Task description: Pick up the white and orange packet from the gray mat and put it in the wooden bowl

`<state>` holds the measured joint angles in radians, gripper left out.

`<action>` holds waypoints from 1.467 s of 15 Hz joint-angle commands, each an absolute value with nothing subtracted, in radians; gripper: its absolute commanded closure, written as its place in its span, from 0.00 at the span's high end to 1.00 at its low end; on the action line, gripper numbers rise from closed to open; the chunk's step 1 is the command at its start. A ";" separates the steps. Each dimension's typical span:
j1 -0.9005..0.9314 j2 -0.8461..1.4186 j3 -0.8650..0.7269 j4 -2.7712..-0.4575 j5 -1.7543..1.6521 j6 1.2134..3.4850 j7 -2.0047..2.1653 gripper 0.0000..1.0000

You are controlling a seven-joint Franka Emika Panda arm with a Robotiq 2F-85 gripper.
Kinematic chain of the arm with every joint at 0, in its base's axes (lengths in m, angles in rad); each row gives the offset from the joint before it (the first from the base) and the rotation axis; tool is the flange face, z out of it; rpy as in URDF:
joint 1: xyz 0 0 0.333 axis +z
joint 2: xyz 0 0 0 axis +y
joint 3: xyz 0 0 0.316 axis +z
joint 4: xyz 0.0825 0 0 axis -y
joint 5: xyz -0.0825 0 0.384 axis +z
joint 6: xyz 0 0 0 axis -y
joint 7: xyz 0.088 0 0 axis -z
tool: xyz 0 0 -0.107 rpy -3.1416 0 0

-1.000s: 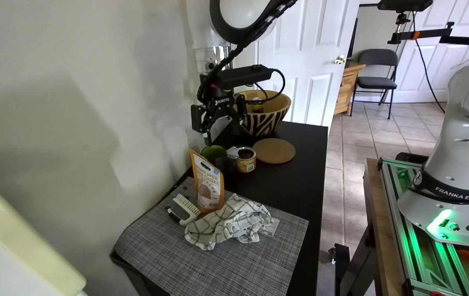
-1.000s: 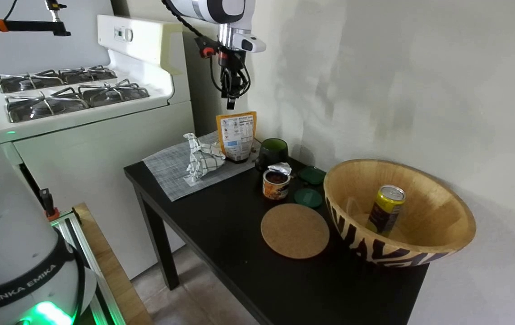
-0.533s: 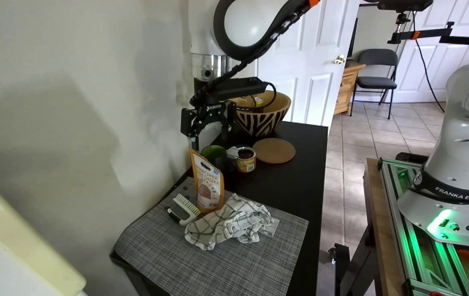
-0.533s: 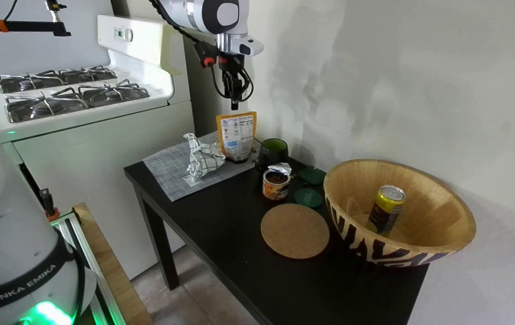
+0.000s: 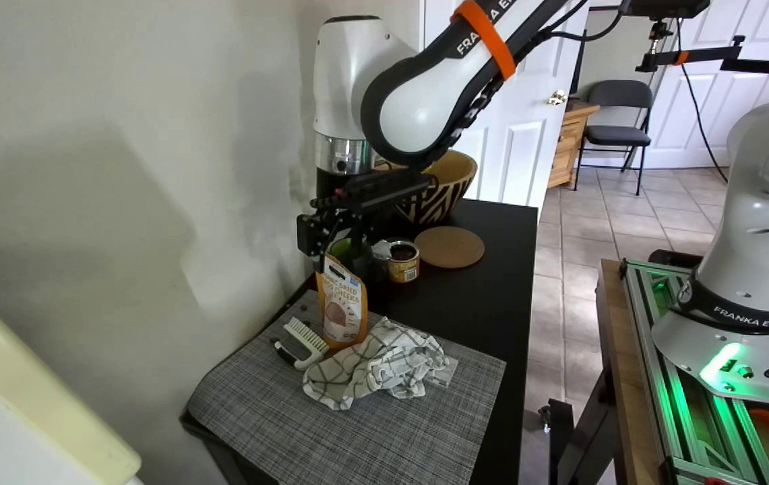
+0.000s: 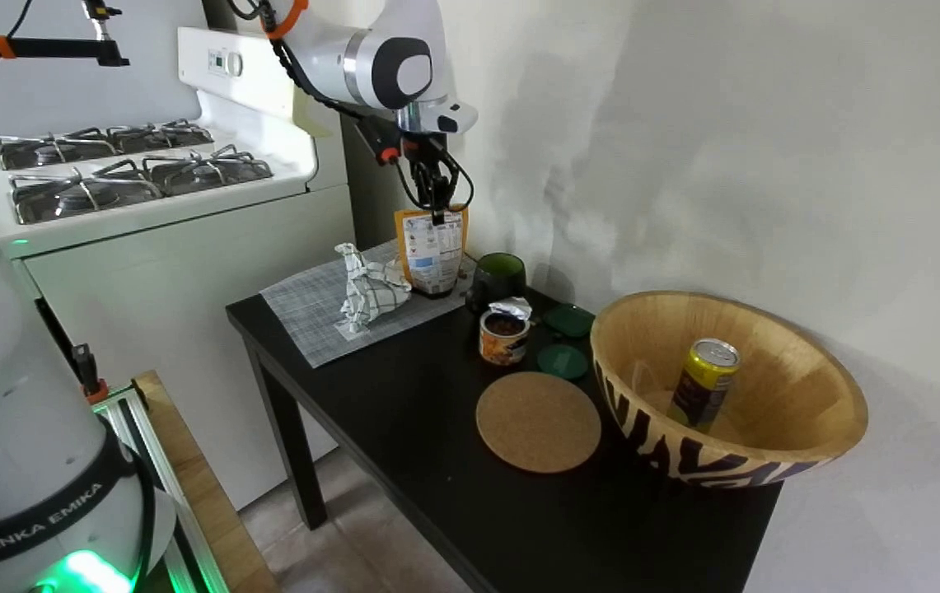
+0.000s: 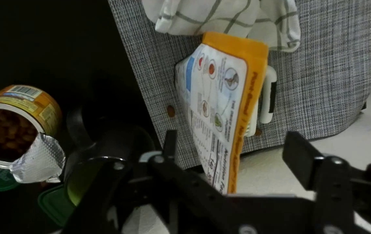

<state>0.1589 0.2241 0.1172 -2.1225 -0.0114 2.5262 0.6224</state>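
The white and orange packet (image 5: 344, 310) stands upright on the gray mat (image 5: 384, 438); it also shows in an exterior view (image 6: 434, 255) and in the wrist view (image 7: 218, 94). My gripper (image 5: 338, 254) is at the packet's top edge, also in an exterior view (image 6: 438, 216). In the wrist view my gripper (image 7: 234, 151) is open, its fingers on either side of the packet's top and apart from it. The wooden bowl (image 6: 791, 387) with dark zebra stripes stands at the table's far end from the mat; a yellow can (image 6: 704, 383) is inside. The arm partly hides the bowl (image 5: 450, 185).
A checked towel (image 5: 384, 364) and a brush (image 5: 302, 343) lie beside the packet. A dark green mug (image 6: 496, 280), an open tin (image 6: 504, 338), green lids (image 6: 562, 361) and a cork disc (image 6: 539, 422) stand between packet and bowl. The wall (image 5: 236, 202) runs close behind.
My gripper has moved down, from above the packet to its top edge, staying open. The packet, bowl and other objects have not visibly moved.
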 commanded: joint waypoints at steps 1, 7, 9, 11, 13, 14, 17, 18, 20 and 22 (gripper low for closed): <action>0.200 0.271 0.077 -2.115 -0.061 2.587 0.657 0.52; 0.229 0.267 0.052 -2.121 -0.072 2.584 0.653 0.05; 0.236 0.257 0.046 -2.128 -0.080 2.578 0.659 0.00; 0.236 0.240 0.049 -2.137 -0.070 2.563 0.653 0.00; 0.231 0.209 0.060 -2.156 -0.045 2.545 0.639 0.01; 0.224 0.165 0.068 -2.186 -0.025 2.541 0.624 0.01; 0.196 0.037 0.092 -2.264 0.049 2.539 0.567 0.01; 0.190 -0.020 0.094 -2.297 0.070 2.538 0.551 0.01; 0.175 -0.131 0.084 -2.351 0.068 2.536 0.577 0.01; 0.133 -0.236 0.079 -2.384 0.030 2.525 0.636 0.01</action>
<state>0.1856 -0.0502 0.0757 -2.2796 0.0473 2.5578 0.5880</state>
